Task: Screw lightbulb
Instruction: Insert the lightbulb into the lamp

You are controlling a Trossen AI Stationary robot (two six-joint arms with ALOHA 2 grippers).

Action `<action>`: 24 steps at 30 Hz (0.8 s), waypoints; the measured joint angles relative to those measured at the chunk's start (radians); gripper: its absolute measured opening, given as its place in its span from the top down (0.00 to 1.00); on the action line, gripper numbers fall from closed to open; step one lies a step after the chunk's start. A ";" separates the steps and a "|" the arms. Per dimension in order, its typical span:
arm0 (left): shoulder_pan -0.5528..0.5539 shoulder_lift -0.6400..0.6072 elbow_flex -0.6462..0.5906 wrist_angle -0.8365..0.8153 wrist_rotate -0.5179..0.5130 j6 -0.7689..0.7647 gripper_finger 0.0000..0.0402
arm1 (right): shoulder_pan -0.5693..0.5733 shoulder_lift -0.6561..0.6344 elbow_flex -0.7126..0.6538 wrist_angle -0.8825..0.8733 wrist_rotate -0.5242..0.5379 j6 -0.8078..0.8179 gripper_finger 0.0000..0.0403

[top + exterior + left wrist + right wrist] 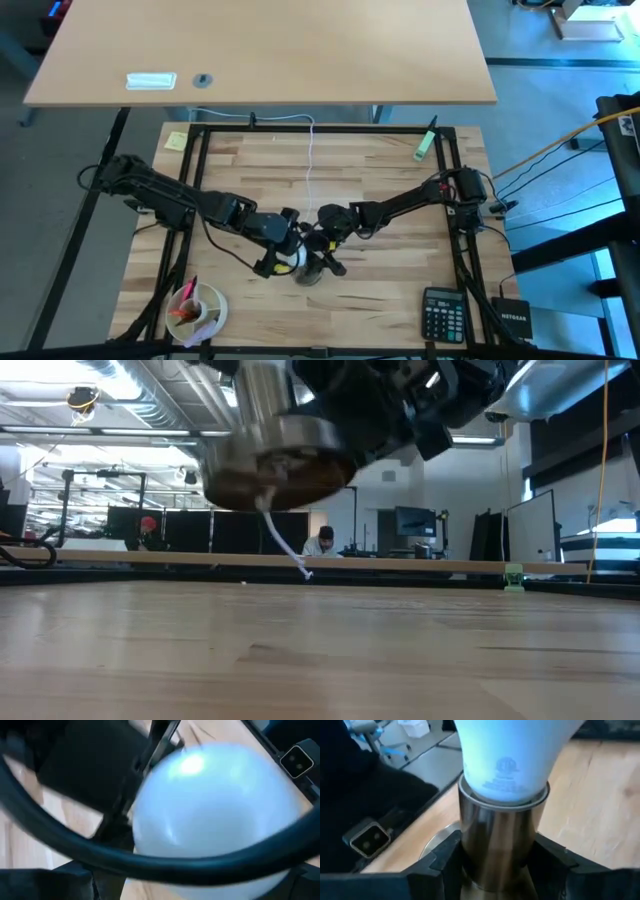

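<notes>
The white frosted lightbulb [505,755] sits with its neck in the top of the silvery socket [497,845]. In the high view the lightbulb [291,259] and the socket [312,274] are at the table's near middle. My left gripper [283,252] is at the bulb's globe [215,815], opening. My right gripper [499,870] is shut on the socket's barrel. The low view shows the socket's round base [280,460] lifted off the table, its thin white cord [285,545] hanging down. My left gripper is open at the bulb's rounded globe [165,835], coming from the table's left. The globe fills its wrist view and hides the fingers, so whether they still touch it cannot be told. My right gripper pinches the socket's silvery barrel [470,855] between its two fingers [445,865], one on each side, below the bulb's neck. It comes from the table's right. The socket is lifted clear of the table with the bulb in its top.
A calculator [443,312] and a small black box [514,320] lie at the near right. A white bowl with odds and ends [197,308] stands at the near left. A green marker [424,146] and a yellow note [176,141] lie at the far corners. The cord [310,160] runs toward the far edge.
</notes>
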 joint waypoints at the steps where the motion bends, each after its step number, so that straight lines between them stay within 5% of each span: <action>1: 0.000 -0.006 0.000 -0.008 -0.003 -0.019 0.22 | 0.000 0.000 0.000 0.002 0.000 0.000 0.55; 12: -0.001 -0.102 0.002 -0.291 -0.011 -0.321 0.22 | 0.001 0.004 -0.004 -0.016 0.082 0.001 0.55; 18: -0.002 -0.127 0.002 -0.370 -0.014 -0.580 0.22 | 0.001 0.006 -0.005 -0.054 0.244 0.001 0.55; 24: -0.032 -0.126 0.003 -0.355 -0.129 -0.693 0.22 | 0.000 0.030 -0.060 0.044 0.390 -0.022 0.55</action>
